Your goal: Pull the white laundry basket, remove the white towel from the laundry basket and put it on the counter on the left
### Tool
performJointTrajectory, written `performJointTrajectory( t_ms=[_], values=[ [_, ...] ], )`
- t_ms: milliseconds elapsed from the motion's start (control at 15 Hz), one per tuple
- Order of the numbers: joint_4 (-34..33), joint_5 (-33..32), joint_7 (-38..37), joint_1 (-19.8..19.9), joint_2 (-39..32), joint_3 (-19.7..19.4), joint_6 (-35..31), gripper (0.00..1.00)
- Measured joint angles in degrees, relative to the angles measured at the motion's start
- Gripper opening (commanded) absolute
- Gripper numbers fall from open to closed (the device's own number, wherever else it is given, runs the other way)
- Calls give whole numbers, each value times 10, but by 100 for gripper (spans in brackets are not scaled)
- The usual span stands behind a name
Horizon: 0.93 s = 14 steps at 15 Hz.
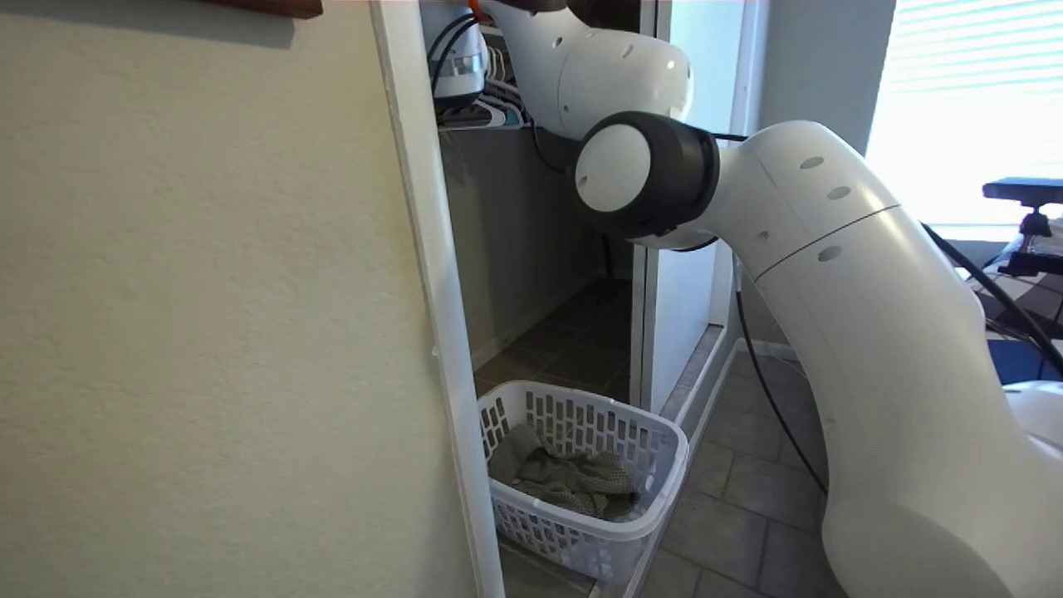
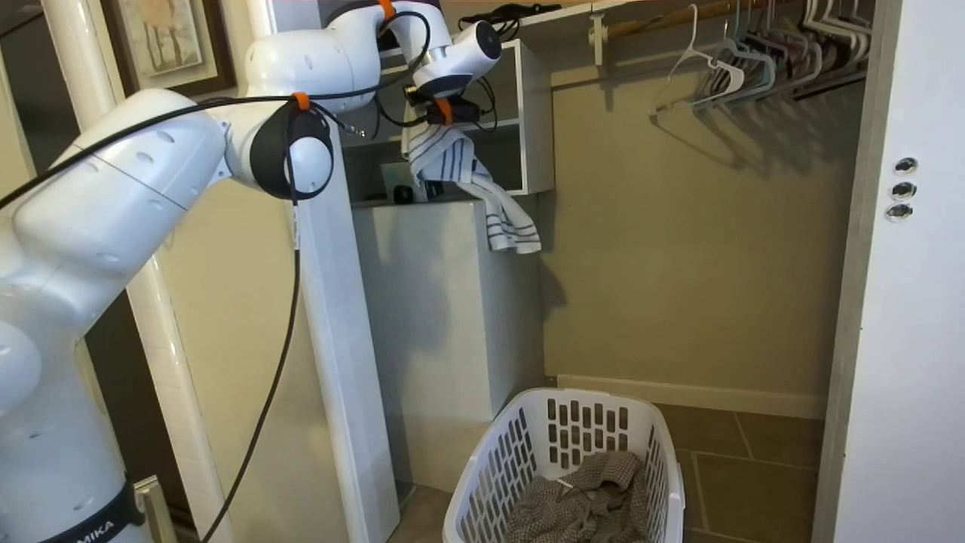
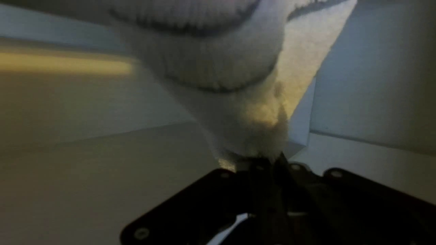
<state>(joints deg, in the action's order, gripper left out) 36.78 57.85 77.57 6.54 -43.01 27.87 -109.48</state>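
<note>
1. Black two-fingered gripper, clamped on the off-white dark-striped cloth towel, which in an exterior view hangs towards 5 o'clock.
2. Pale boxy cabinet at 6 o'clock; towel contact indeterminable.
3. White plastic lattice-sided basket, between 5 and 6 o'clock, holding grey-brown cloth.

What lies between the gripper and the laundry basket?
The white towel, clamped in the gripper in the wrist view; in an exterior view the counter shows below the hanging tail, down to the white laundry basket.
</note>
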Motion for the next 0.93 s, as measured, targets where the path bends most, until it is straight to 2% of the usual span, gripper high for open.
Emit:
performJointTrajectory(
  t_ms=[333,400,533,800,867,933],
  values=[
    [6,-109,-14,-13,-4,-68,0,1],
    [6,-131,-21,-18,-4,-82,1,6],
    [7,-164,-38,-30,-5,-106,2,6],
    [7,-175,-44,-37,-5,-114,2,6],
    [7,-176,-44,-37,-5,-115,2,1],
    [7,-176,-44,-37,-5,-115,2,1]
  ],
)
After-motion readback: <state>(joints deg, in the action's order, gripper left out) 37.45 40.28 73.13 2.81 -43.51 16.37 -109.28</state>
